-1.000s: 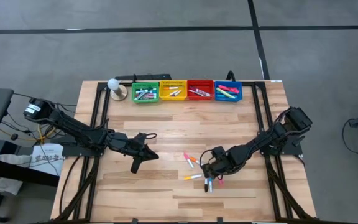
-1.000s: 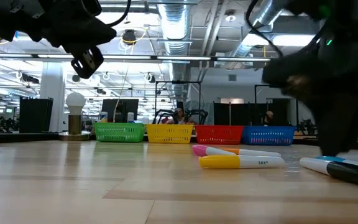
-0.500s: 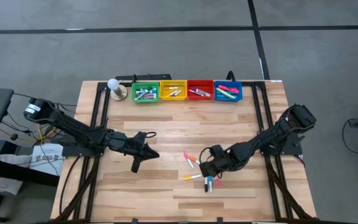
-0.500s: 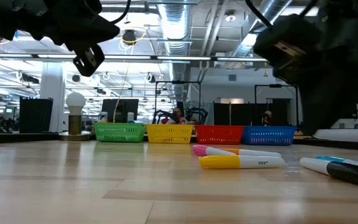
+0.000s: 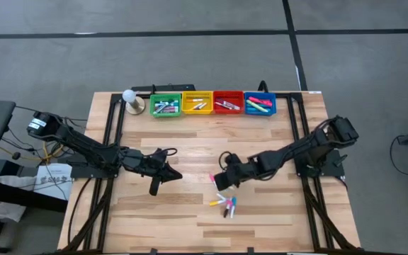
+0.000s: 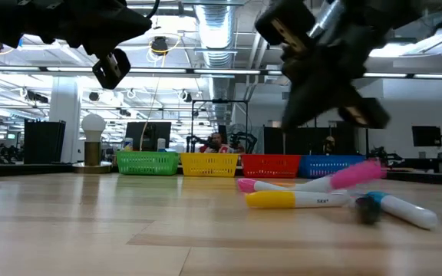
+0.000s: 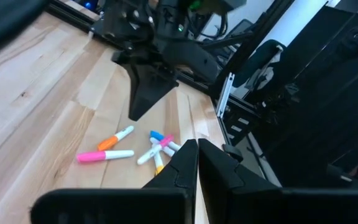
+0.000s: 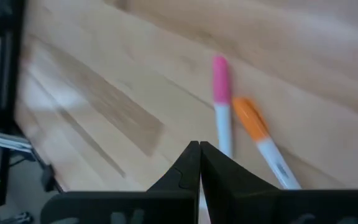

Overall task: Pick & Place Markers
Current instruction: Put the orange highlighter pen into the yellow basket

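Markers [image 5: 223, 202] lie loose in a small cluster on the wooden table [image 5: 190, 159], somewhat toward its front edge and right of centre; from above they show as a pink-capped one and an orange-capped one side by side, then a yellow one, a pink one and a blue-capped white one just in front of them. In the low view the yellow marker [image 6: 294, 199] lies flat, a pink-capped marker [image 6: 278, 185] lies behind it, another pink marker [image 6: 344, 176] lies tilted with one end raised, and a white marker with a dark teal cap [image 6: 394, 209] lies nearest the camera. More markers rest in four small bins in a row along the table's back edge — green bin [image 5: 165, 105], yellow bin [image 5: 197, 103], red bin [image 5: 227, 103], blue bin [image 5: 260, 104]; a white bulb on a round base [image 5: 130, 99] stands just beside the green bin, toward the back left corner.

The right tool [image 5: 222, 180] hangs above the table just behind the cluster, its fingers pressed together with nothing between them; its own wrist view shows the closed fingertips [image 8: 197, 155] over the pink-capped and orange-capped markers, not touching either. The left tool [image 5: 154, 188] hovers over the left half of the table, well apart from the markers, its fingers likewise closed and empty — the loose markers show past its tips in the left wrist view.
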Motion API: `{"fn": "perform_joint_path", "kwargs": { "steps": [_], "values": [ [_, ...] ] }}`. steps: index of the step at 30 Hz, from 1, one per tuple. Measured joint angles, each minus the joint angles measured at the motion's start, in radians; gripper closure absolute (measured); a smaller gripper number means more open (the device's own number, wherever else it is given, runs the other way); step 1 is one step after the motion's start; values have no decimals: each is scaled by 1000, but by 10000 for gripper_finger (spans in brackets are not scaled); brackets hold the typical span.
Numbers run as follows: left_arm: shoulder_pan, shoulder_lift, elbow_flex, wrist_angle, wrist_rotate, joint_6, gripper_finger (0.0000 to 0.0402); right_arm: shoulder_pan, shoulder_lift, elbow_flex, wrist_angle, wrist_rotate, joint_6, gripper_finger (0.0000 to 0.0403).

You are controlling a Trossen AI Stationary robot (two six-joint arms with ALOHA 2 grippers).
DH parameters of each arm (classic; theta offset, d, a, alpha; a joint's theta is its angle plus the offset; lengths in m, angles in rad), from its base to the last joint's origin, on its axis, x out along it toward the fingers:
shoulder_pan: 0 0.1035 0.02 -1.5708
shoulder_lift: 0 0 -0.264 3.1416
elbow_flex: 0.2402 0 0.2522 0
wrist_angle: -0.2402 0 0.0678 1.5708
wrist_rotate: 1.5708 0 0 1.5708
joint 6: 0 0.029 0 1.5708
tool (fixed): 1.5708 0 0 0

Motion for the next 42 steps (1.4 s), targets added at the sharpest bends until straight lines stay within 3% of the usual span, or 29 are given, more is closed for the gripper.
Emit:
{"fn": "perform_joint_path", "kwargs": {
  "steps": [9,19,27,34,42],
  "values": [
    [0,0,0,0,-19,-2,389,-80,-1,0,89,-7,-126,403],
    [0,0,0,0,-89,-2,389,-93,-2,0,95,-9,-169,403],
    [0,0,0,0,-97,-2,389,-90,-2,0,43,-86,-286,392],
    [0,0,0,0,-97,-2,389,-72,-2,0,-100,-83,-392,331],
    [0,0,0,0,-97,-2,389,-28,-1,0,-107,19,-586,237]
  ]
}}
